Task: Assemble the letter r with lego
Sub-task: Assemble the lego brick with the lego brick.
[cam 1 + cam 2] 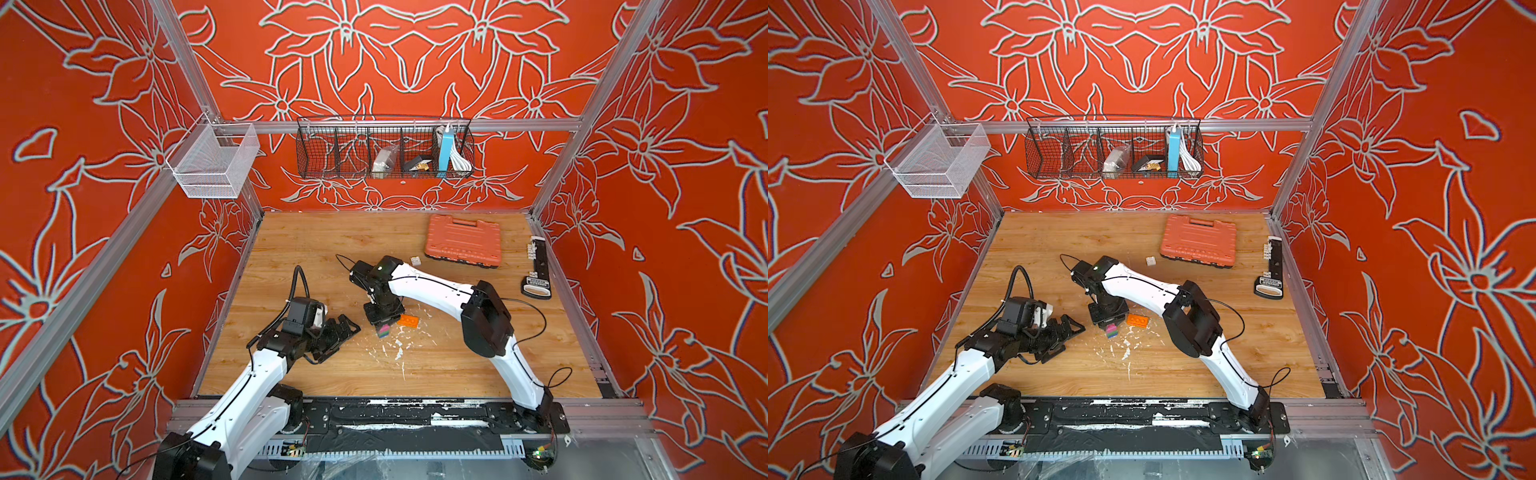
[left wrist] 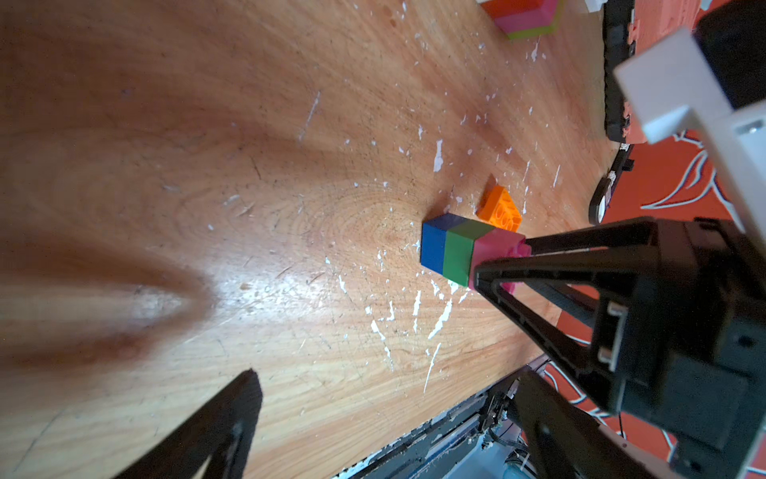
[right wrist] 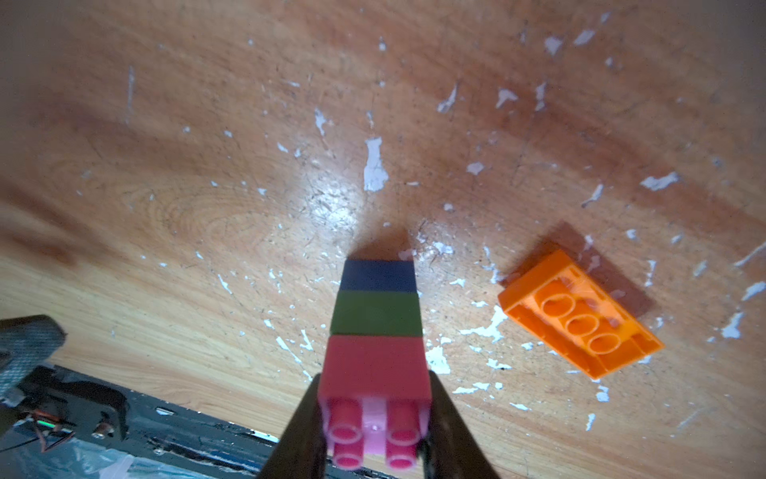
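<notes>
The right wrist view shows the right gripper (image 3: pixel 375 387) with its fingers clamped on the pink brick (image 3: pixel 375 365), which sits on a green brick (image 3: pixel 376 313) and a blue brick (image 3: pixel 378 275). The top views show the stack at this gripper. The left gripper (image 1: pixel 343 338) has its fingers apart.

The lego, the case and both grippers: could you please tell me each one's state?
brick stack, upright, blue brick lowest, pink top gripped.
orange brick, loose, upside down, apart from the stack.
white brick, loose near the case.
orange case, closed, lying flat.
left gripper, open, empty.
right gripper, shut on the brick stack.
</notes>
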Action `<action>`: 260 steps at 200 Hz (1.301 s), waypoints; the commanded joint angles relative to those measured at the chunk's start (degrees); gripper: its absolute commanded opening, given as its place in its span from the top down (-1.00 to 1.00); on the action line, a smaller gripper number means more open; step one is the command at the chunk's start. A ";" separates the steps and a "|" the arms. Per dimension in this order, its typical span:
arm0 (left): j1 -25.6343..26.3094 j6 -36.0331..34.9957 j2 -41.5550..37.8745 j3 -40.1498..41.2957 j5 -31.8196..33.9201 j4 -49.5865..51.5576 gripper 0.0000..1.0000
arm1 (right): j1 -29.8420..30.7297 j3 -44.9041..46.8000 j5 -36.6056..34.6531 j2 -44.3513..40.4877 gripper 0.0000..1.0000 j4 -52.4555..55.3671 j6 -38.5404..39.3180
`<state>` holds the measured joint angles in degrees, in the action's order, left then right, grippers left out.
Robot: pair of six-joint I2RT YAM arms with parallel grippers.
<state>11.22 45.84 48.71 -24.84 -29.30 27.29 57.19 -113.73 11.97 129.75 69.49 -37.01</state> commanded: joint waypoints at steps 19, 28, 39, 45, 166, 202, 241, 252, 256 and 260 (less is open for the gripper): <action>-0.41 -0.23 -0.70 0.32 -0.50 0.13 -0.93 | 0.38 3.90 -1.16 8.02 1.00 0.73 -0.40; -0.41 -0.23 -0.80 0.30 -0.50 0.06 -0.93 | 0.51 4.78 -1.73 8.30 1.00 0.54 -0.21; -0.42 -0.17 -0.81 0.25 -0.50 0.05 -0.93 | 0.64 5.98 -2.32 8.79 1.00 0.12 -0.17; -0.41 -0.23 -0.81 0.31 -0.50 0.01 -0.93 | 0.81 6.38 -2.60 9.18 1.00 0.14 -0.07; -0.41 -0.93 -6.06 -3.04 2.27 5.49 -0.97 | 2.52 -2.62 -9.61 5.41 0.38 5.52 1.52; -0.41 -2.40 -9.09 -6.95 5.10 10.15 -0.97 | 0.56 -9.65 -10.79 -1.58 -0.43 7.82 1.52; -0.33 -5.80 -6.37 -11.32 6.37 12.25 -0.97 | -2.33 -0.23 -8.59 -14.18 -0.65 0.00 2.63; -0.17 -7.06 -4.74 -13.10 6.70 12.65 -0.97 | -3.44 6.31 -8.51 -19.25 -0.64 -5.25 3.10; -0.02 -7.46 -4.18 -13.75 7.02 12.65 -0.97 | -3.88 7.94 -8.45 -21.14 -0.63 -7.42 3.50; 0.16 -7.86 -3.57 -14.40 7.31 12.62 -0.95 | -4.31 10.94 -8.53 -23.01 -0.62 -9.92 3.76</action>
<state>11.20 41.89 42.35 -35.75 -24.03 37.82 54.92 -112.27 3.68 116.71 68.58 -34.81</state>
